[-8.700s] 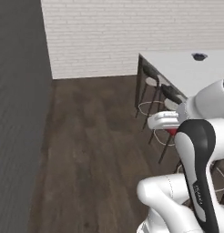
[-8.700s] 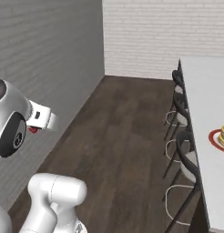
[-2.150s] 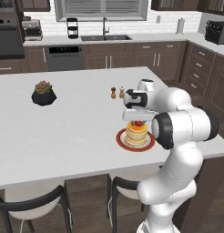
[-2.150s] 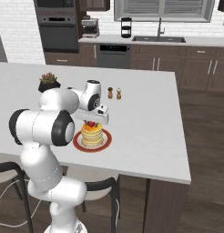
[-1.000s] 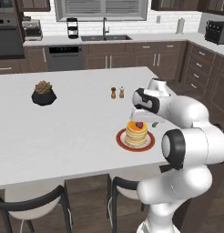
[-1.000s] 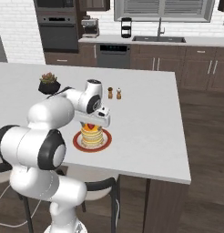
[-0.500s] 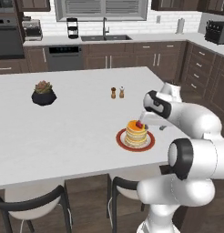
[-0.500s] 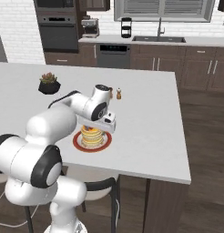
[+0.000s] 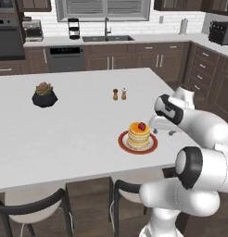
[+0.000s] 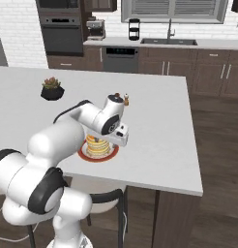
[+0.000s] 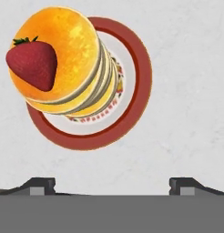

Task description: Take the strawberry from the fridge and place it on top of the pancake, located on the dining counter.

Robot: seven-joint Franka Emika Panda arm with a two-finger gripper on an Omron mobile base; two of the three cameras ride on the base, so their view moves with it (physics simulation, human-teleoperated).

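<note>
**Berry delivered, hand pulls aside**

Since half a second ago the gripper [image 11: 112,184] has slid off the stack toward the dining counter [image 9: 65,134] edge, jaws spread wide and empty. The strawberry [image 11: 32,65] rests on the pancake [image 11: 63,68], near its rim. It looks light, soft, easily bruised; if regripped, pinch gently across its broad middle.

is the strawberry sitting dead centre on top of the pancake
No, in the hand view the strawberry lies at one edge of the pancake top, well off its middle.
</note>
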